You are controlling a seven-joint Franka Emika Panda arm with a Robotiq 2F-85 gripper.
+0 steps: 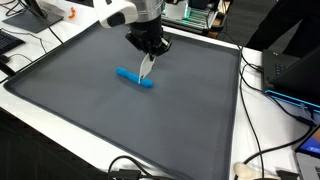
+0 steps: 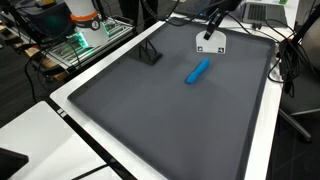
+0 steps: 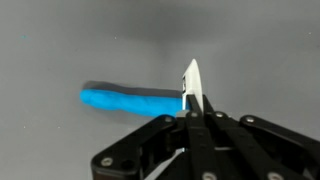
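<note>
The gripper [image 3: 191, 108] has its jaws pressed together on a white flat piece [image 3: 191, 78]. In the wrist view this piece shows only its thin edge, and its long axis points to 12 o'clock. In an exterior view it hangs down from the gripper [image 1: 150, 54] as a narrow strip [image 1: 147, 68].

The blue cylinder [image 3: 130, 99] lies flat on the grey mat [image 1: 80, 120], near its middle. In the wrist view its long axis goes from 9 to 3 o'clock, and the 3 o'clock end stops at the white piece. Whether they touch, I cannot tell. In an exterior view the cylinder [image 2: 198, 70] points toward 1 o'clock, with a black stand [image 2: 150, 55] at its 10 o'clock.
</note>
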